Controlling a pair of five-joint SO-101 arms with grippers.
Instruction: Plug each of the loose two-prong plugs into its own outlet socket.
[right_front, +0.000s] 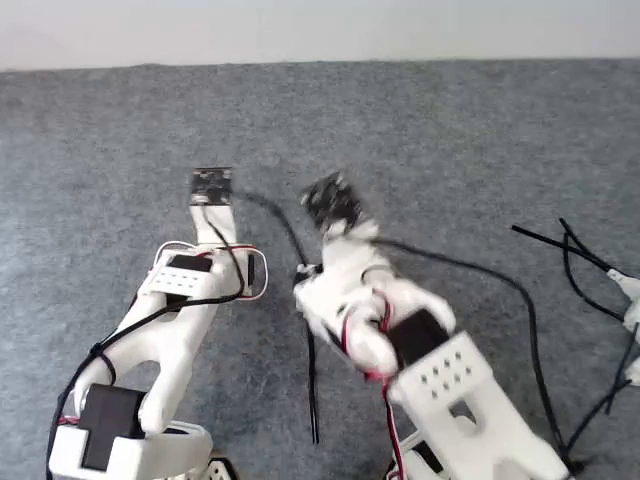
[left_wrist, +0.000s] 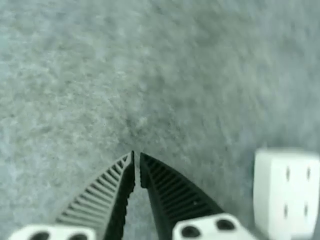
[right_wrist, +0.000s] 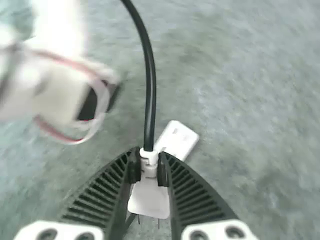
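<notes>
From the right wrist: right gripper (right_wrist: 148, 152) pinching a white two-prong plug (right_wrist: 147, 195) by its body, prongs toward the wrist, black cord (right_wrist: 149, 85) leading past a flat outlet block (right_wrist: 176, 139) on the grey surface (right_wrist: 260, 100). From the left wrist: left gripper (left_wrist: 136, 156) pressed together on nothing, white socket block (left_wrist: 287, 192) with slot pairs just beside. From above: both grippers around the surface's middle.

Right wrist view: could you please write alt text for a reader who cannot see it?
The right end effector is shut on a white two-prong plug, whose black cord runs away over grey carpet. A small white block, perhaps an outlet, lies just beyond it.
</notes>
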